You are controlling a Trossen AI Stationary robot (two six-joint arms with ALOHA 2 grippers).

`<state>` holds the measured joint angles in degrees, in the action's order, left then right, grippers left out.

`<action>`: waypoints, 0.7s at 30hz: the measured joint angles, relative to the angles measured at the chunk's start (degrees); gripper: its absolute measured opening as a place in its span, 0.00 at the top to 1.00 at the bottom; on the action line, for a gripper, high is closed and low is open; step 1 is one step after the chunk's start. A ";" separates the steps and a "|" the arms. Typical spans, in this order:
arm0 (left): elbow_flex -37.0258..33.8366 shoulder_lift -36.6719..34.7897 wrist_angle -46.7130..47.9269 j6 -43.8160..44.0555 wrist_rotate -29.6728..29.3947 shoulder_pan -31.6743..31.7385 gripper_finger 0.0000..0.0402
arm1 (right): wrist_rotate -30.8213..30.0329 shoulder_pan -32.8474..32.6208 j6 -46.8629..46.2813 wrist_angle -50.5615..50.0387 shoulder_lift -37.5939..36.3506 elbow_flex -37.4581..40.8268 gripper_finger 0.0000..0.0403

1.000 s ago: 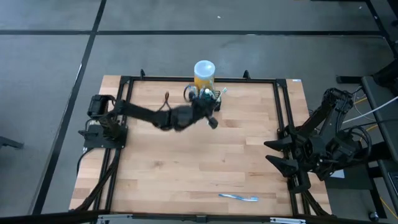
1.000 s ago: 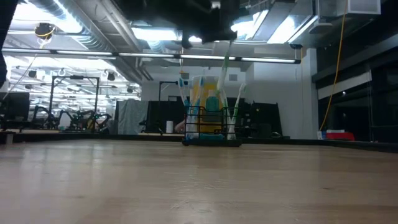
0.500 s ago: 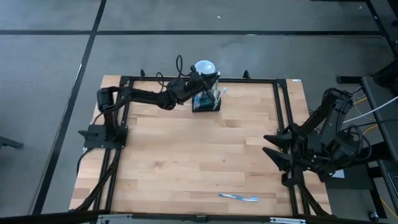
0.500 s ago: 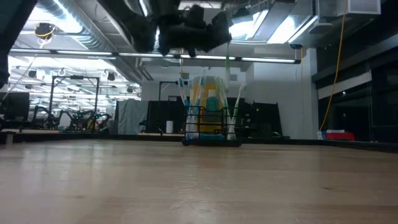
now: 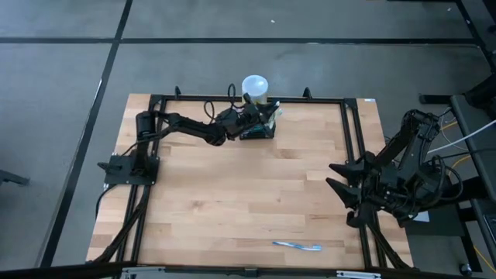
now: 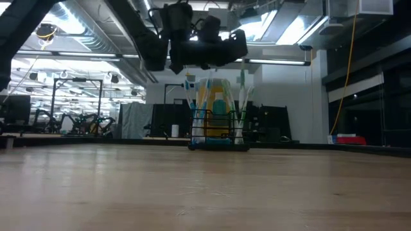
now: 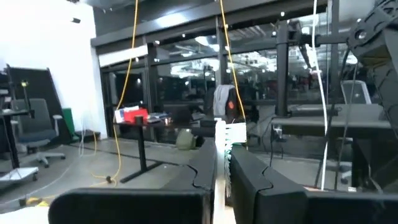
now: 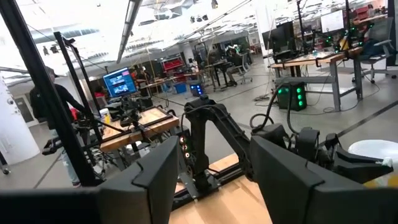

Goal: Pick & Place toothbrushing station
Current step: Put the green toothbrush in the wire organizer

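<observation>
The toothbrushing station (image 5: 256, 130) is a small black wire-mesh holder at the table's far edge. It stands on its base, with several brushes upright in it, and also shows in the low view (image 6: 218, 131). A yellow cylinder with a white round top (image 5: 255, 85) stands just behind it. My left gripper (image 5: 261, 118) is right above the holder, shut on a white toothbrush with green bristles (image 7: 222, 140). My right gripper (image 5: 335, 186) is open and empty at the table's right side; its fingers show apart in the right wrist view (image 8: 211, 180). My left gripper pinches the toothbrush's neck (image 7: 220, 169), just below the bristle head, between its two fingers. The fingers come level from the table's left and lie across the brush. The brush stands upright, head up (image 6: 243, 78), and its handle reaches down into the holder.
Another toothbrush (image 5: 297, 246) lies flat on the wood near the table's near edge. A black frame (image 5: 350, 132) runs round the tabletop. The middle of the table is bare wood.
My left gripper has moved a short way toward the far edge, staying level, close to the holder. It has stayed shut on the toothbrush, which has moved with it and now stands upright at the holder.
</observation>
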<state>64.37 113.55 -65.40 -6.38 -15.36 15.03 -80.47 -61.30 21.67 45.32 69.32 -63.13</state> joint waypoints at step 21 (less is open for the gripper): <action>2.29 2.79 -5.79 -2.47 -4.24 0.83 0.96 | -1.19 0.00 0.26 -0.02 0.00 0.00 0.50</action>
<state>66.65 116.33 -71.19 -8.85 -19.59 15.86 -81.66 -61.30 21.93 45.30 69.32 -63.13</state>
